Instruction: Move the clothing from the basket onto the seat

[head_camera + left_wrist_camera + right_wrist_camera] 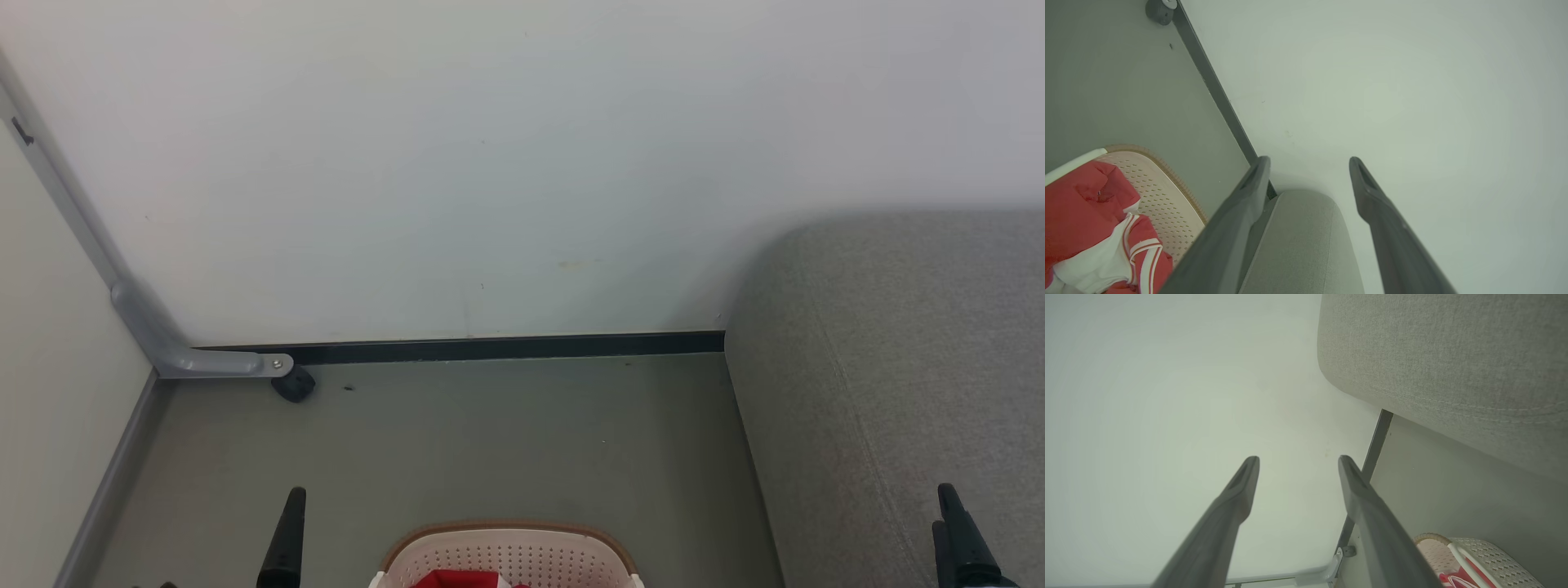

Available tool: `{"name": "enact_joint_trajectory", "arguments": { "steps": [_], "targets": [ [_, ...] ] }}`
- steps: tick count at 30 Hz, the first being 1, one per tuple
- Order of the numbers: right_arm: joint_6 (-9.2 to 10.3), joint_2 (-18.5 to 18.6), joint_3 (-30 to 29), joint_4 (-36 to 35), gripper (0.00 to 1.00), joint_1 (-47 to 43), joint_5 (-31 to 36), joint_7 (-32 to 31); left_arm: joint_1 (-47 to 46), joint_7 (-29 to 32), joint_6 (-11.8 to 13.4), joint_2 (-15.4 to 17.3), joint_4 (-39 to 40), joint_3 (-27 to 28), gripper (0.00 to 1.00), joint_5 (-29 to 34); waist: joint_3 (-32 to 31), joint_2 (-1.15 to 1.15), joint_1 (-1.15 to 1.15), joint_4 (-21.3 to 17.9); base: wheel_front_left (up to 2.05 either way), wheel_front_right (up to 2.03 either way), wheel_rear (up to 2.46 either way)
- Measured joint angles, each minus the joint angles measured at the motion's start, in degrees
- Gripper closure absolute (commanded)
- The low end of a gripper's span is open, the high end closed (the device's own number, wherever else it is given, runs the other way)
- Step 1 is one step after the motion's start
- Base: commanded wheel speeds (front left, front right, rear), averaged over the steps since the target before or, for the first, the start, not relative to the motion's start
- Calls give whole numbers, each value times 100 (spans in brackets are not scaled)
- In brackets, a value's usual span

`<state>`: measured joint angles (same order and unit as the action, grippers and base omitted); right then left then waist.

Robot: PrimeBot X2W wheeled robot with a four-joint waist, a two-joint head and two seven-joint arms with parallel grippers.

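The cream basket [506, 549] sits on the floor at the bottom centre of the head view, holding the red clothing [457, 580] with white stripes. The grey seat [898, 367] rises on the right. My left gripper [292, 506] hangs left of the basket, and my right gripper [949, 498] is over the seat's front. In the left wrist view the left gripper [1309, 160] is open and empty, with the clothing [1081, 212] in the basket [1163, 192] at the lower left. In the right wrist view the right gripper [1298, 459] is open and empty, beside the seat [1453, 367] and the basket [1494, 555].
A white wall with a dark baseboard [506, 347] closes the far side. At the left, a grey metal bar [163, 343] slopes down to a small dark caster [292, 384]. Grey floor [506, 441] lies between basket and wall.
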<state>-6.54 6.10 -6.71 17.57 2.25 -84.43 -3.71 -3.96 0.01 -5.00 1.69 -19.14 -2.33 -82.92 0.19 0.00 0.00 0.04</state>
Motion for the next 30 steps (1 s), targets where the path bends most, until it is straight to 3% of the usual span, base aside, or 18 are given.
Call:
{"name": "enact_joint_trajectory", "arguments": {
  "steps": [8, 30],
  "targets": [
    [-1, 321, 298, -41, 0, 71, 778, 312, -107, -171, 309, 4, 20, -222, 0, 913, -2, 0, 0, 9, 0, 0, 0],
    [7, 935, 1193, 85, 0, 99, 3139, 971, -224, -627, 661, 166, -114, -857, 0, 3595, -91, 0, 0, 21, 0, 0, 0]
  ]
}}
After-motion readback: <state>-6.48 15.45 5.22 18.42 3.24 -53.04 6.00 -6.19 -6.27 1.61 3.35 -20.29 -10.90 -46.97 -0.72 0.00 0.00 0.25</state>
